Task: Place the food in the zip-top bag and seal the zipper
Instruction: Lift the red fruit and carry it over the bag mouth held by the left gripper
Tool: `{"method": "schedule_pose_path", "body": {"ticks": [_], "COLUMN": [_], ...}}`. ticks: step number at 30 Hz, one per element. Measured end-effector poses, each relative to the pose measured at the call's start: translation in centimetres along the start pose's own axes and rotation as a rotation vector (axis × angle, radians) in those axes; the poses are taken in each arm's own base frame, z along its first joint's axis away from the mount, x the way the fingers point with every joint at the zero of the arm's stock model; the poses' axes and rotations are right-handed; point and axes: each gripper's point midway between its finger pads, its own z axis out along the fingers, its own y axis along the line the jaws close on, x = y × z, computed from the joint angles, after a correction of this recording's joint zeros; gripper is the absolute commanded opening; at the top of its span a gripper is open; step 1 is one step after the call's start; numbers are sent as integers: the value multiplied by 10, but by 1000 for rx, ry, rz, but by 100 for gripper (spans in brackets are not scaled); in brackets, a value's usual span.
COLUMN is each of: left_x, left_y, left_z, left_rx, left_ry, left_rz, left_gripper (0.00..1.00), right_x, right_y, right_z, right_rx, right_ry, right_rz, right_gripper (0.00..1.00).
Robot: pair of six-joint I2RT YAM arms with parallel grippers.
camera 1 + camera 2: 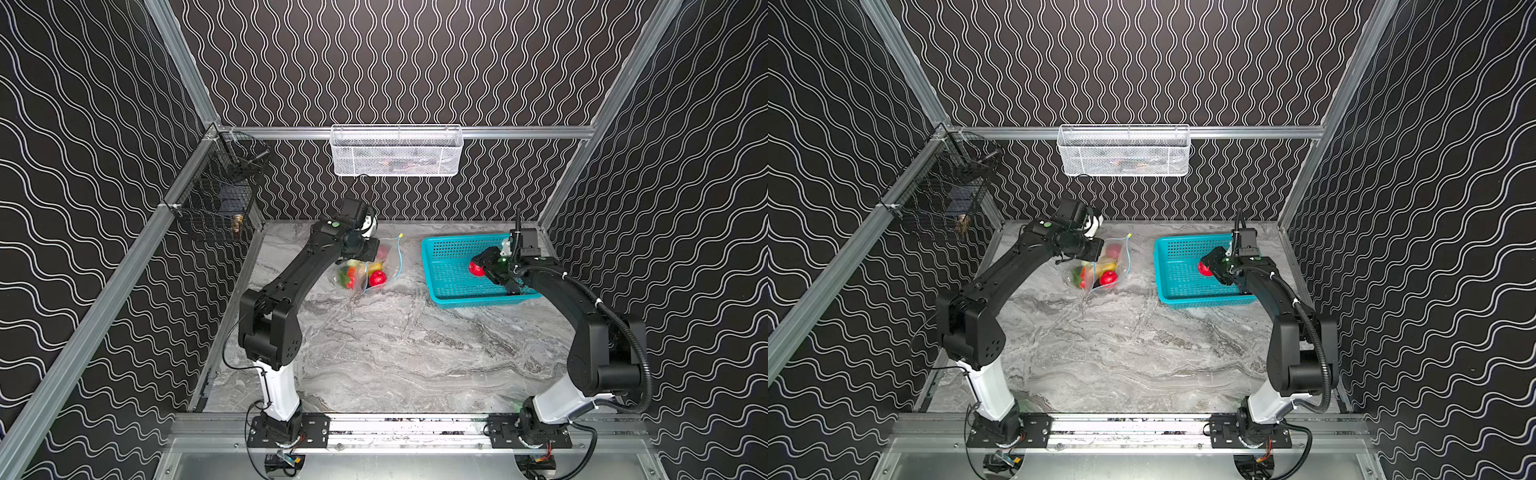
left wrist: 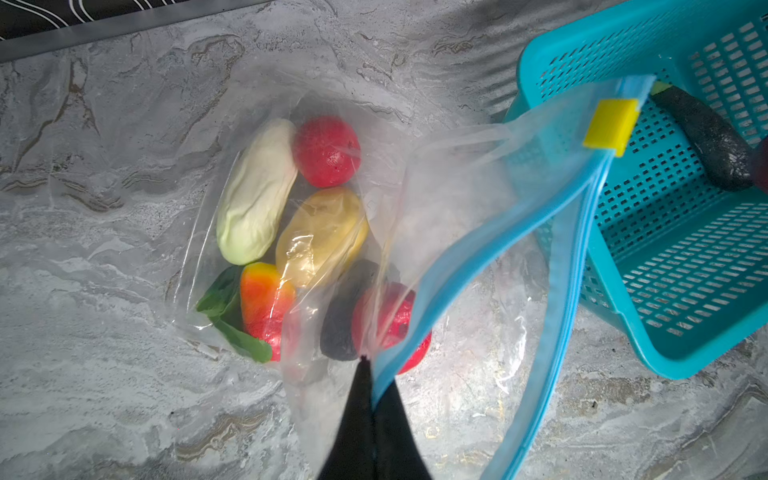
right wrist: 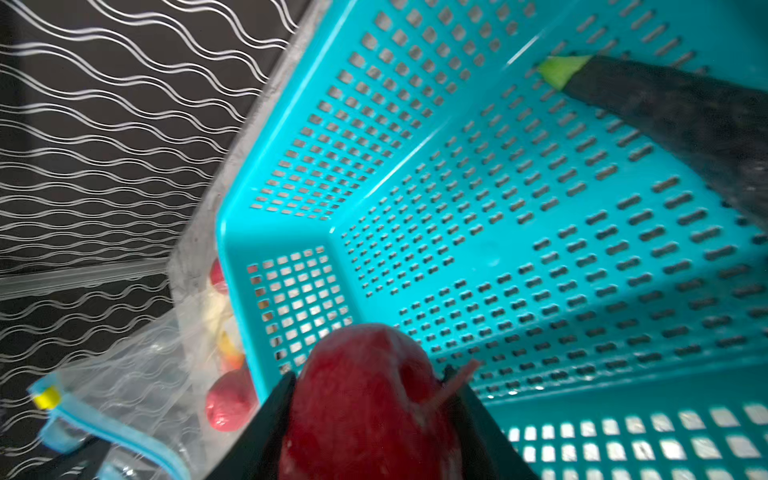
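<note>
The clear zip-top bag (image 2: 457, 183) lies on the marble table, its mouth held up. My left gripper (image 2: 372, 368) is shut on the bag's rim by the light-blue zipper (image 2: 478, 257), whose yellow slider (image 2: 611, 124) sits at the far end. Food in the bag: a white oblong piece (image 2: 255, 195), a red fruit (image 2: 326, 151), a yellow potato (image 2: 320, 232), an orange-red piece (image 2: 264, 303), a dark piece (image 2: 345, 316) and another red fruit (image 2: 399, 316). My right gripper (image 3: 370, 399) is shut on a red fruit (image 3: 365, 395) above the basket floor. A dark eggplant (image 3: 681, 116) lies in the basket.
The teal perforated basket (image 1: 444, 249) stands right of the bag (image 1: 365, 270), near the back right corner. A white mesh basket (image 1: 397, 151) hangs on the back rail. A black wire basket (image 1: 216, 195) hangs on the left wall.
</note>
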Motion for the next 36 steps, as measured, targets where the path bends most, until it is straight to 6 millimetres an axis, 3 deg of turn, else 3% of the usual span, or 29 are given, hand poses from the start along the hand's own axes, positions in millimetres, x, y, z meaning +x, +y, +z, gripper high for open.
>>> {"method": "schedule_pose_path", "body": {"ticks": [6,13,25,36], "left_x": [0,0,-2,-7], "left_y": [0,-1,-4,-5], "left_z": [0,0,-2,-5], "left_rx": [1,4,23,23], "left_ry": [0,0,-2,-14], "left_rz": [0,0,-5,-4], "left_gripper": [0,0,0,0], "right_x": [14,31,48,74], "right_y": [24,78,122,181], "right_z": [0,1,-4,-16], "right_rx": [-53,-121,-190,-311], "right_ry": [7,12,0,16], "right_rz": [-32,-144,-230,-292], "right_gripper": [43,43,44,45]}}
